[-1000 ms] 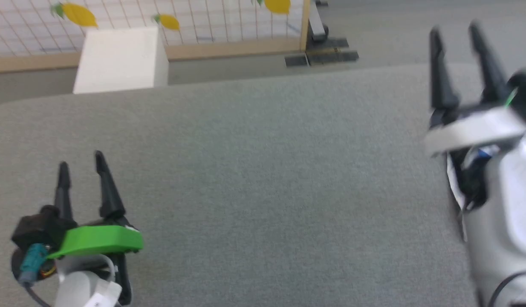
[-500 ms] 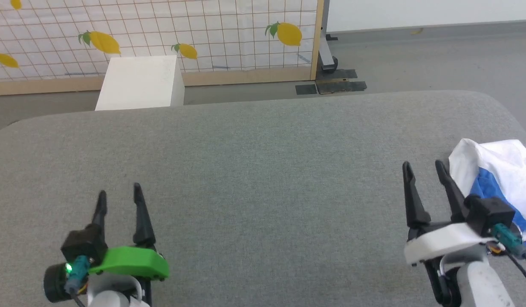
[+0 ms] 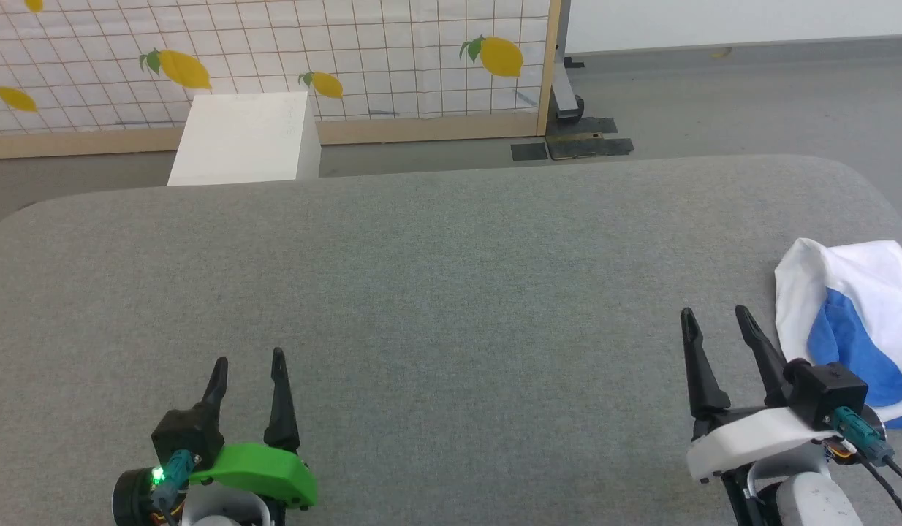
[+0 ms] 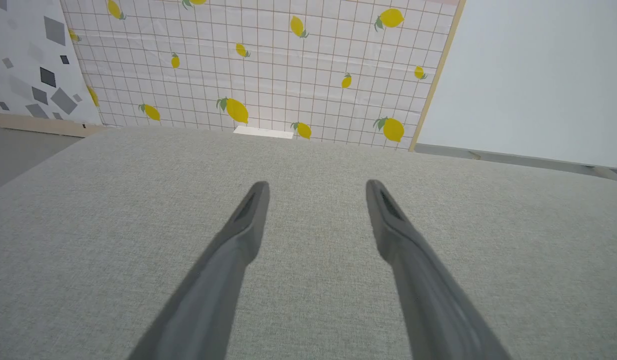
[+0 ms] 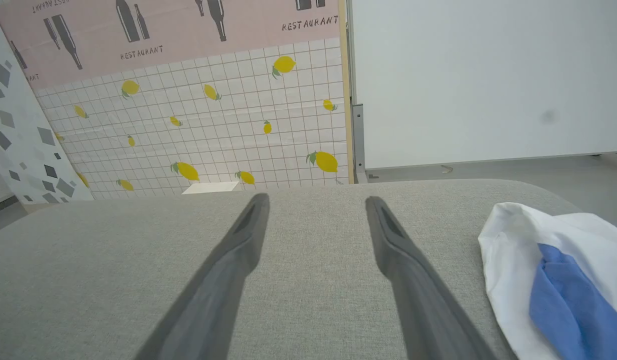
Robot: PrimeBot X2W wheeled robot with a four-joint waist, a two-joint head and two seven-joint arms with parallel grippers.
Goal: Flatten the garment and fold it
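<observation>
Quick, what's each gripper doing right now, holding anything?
Left gripper: open, holding nothing.
Right gripper: open, holding nothing; the garment lies crumpled to its right.

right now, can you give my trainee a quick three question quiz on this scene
1. True or false: the garment lies bunched up near the right edge of the grey padded surface, not spread flat.
2. Pick one. The right pincer is: A) shut on the garment; B) open, with nothing between its fingers; C) shut and empty.
3. Short answer: which is nearer the garment, the left pincer or the right pincer?

Key: 1 true. 2 B. 3 the right pincer.
</observation>
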